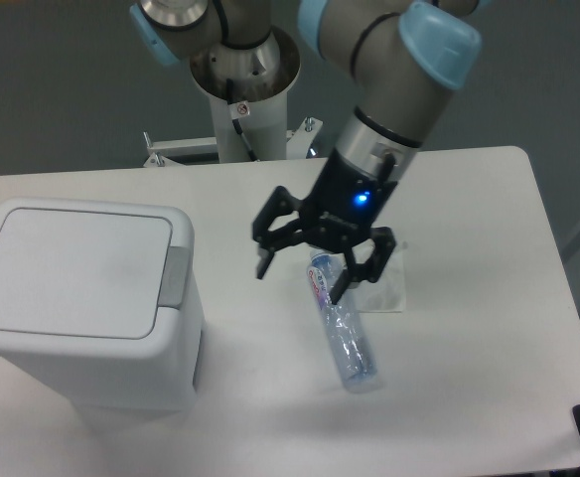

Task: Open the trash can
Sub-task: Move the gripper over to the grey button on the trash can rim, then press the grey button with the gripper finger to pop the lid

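Even, bright overhead light w/ soft faint shadows under the trash can and clear bottle, no harsh glare on the white table, a blue LED glowing on the gripper, slightly soft/low-res overall.
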Controlling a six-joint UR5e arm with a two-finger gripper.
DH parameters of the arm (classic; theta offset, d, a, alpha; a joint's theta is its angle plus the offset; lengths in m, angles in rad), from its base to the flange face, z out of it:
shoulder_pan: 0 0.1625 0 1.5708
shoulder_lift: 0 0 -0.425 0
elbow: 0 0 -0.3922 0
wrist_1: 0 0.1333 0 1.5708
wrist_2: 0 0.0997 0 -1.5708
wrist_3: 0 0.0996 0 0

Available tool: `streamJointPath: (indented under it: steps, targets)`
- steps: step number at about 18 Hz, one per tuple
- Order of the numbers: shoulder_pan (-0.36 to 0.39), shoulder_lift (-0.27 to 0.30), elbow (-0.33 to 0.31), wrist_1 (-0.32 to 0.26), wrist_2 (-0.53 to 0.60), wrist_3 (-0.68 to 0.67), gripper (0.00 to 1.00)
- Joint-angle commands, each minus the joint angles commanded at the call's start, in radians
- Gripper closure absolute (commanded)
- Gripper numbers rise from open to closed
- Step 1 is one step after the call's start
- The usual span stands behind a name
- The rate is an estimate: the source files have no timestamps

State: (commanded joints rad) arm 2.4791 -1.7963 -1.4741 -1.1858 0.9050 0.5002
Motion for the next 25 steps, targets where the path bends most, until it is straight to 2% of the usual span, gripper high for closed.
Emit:
streamJointPath:
  steps: [6, 11, 17, 25]
  targets:
    - [-0.04, -0.009, -0.009, 0.035, 0.002, -0.019, 0.0]
    - [-0.057, -0.011, -0.017, 0.049, 0.011, -0.092, 0.0]
    - [-0.068, -0.005, -0.046, 0.054, 0.012, -0.091, 0.0]
    - [-0.068, -0.002, -0.054, 0.052, 0.012, -0.092, 0.0]
